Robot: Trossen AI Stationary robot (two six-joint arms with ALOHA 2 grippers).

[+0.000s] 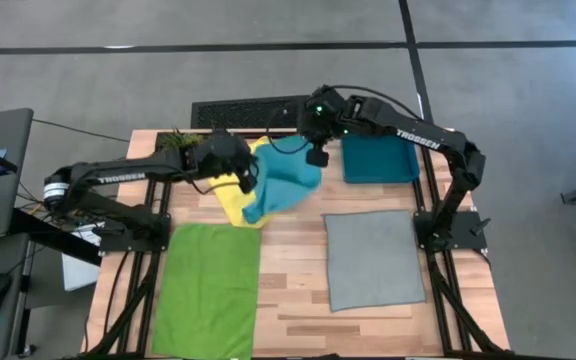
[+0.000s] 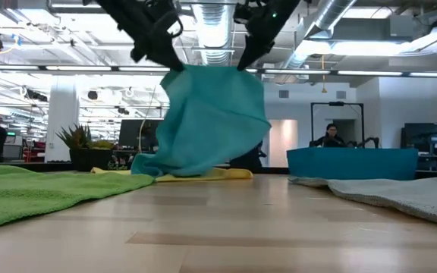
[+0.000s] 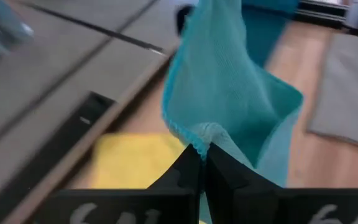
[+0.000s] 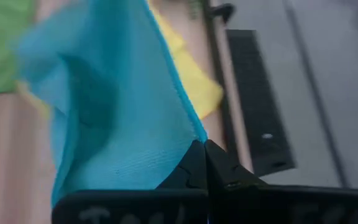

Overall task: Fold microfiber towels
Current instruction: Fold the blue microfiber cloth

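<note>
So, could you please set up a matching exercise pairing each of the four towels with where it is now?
Things:
1. turquoise towel
2. yellow towel
3. lime green towel
4. grey towel

Places:
A. flat, on the right arm's side
B. flat, on the left arm's side
C. held up by the left gripper and right gripper
D. on the table beneath the lifted towel

Pairs: 1-C, 2-D, 3-B, 4-A

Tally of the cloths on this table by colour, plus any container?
Turquoise towel: 1, lifted by the left gripper and right gripper
Yellow towel: 1, under the turquoise one
Green towel: 1, flat
Grey towel: 1, flat
Teal bin: 1
Total: 4 towels, 1 bin
</note>
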